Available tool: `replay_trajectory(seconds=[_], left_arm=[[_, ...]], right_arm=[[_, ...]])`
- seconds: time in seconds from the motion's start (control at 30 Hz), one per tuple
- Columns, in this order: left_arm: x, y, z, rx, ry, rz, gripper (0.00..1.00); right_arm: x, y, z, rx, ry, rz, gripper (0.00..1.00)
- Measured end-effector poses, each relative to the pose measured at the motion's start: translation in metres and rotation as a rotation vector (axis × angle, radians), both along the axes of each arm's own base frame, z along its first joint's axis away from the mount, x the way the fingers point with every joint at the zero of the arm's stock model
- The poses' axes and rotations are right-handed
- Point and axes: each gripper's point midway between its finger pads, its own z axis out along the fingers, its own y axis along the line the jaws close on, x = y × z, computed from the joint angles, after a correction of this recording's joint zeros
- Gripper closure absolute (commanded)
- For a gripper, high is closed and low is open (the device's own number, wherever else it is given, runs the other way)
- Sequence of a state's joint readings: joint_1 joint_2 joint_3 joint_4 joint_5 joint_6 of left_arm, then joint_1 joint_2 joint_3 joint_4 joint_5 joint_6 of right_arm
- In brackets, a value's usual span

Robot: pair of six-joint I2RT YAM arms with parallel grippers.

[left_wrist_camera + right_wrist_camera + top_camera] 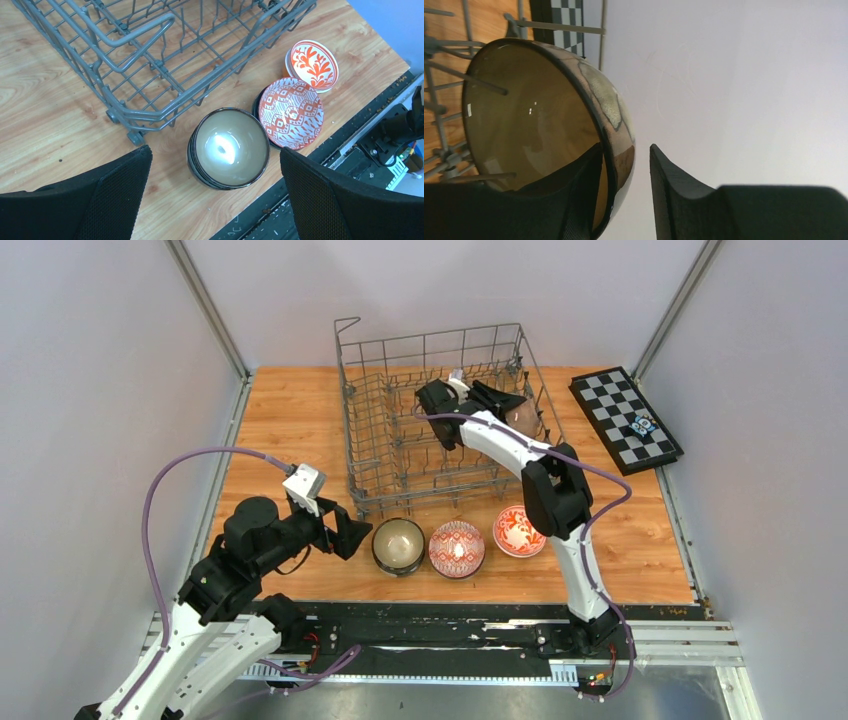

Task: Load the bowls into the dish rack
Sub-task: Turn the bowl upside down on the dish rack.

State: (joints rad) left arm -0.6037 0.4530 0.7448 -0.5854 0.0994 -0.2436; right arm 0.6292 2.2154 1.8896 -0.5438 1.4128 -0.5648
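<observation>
step: seating brown bowl (539, 125) in dish rack (430, 337). right claw (626, 150) apart, straddling its rim; next, lift clear. left claw (215, 151) wide apart over beige bowl (240, 160).

We find the dish rack (420, 496) at the back middle of the table (290, 430), one bowl (522, 418) on edge in its right rear part, the board (625, 420) to its right, and before it a close row: left bowl (398, 544), middle bowl (456, 548), right bowl (519, 531).
</observation>
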Motion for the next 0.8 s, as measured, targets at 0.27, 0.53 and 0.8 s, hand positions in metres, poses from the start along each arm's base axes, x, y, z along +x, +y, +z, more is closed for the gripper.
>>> replay_trajectory(seconds=[0.27, 0.53, 0.8], left_arm=[[0.0, 0.0, 0.0, 0.0, 0.0, 0.0, 0.0], [0.001, 0.001, 0.0, 0.001, 0.0, 0.005, 0.0], [0.001, 0.001, 0.0, 0.002, 0.0, 0.007, 0.0]], right_arm=[[-0.001, 0.005, -0.012, 0.028, 0.02, 0.019, 0.47], [0.0, 0.008, -0.016, 0.115, 0.018, 0.034, 0.41], [-0.002, 0.011, -0.029, 0.258, 0.037, 0.041, 0.38]])
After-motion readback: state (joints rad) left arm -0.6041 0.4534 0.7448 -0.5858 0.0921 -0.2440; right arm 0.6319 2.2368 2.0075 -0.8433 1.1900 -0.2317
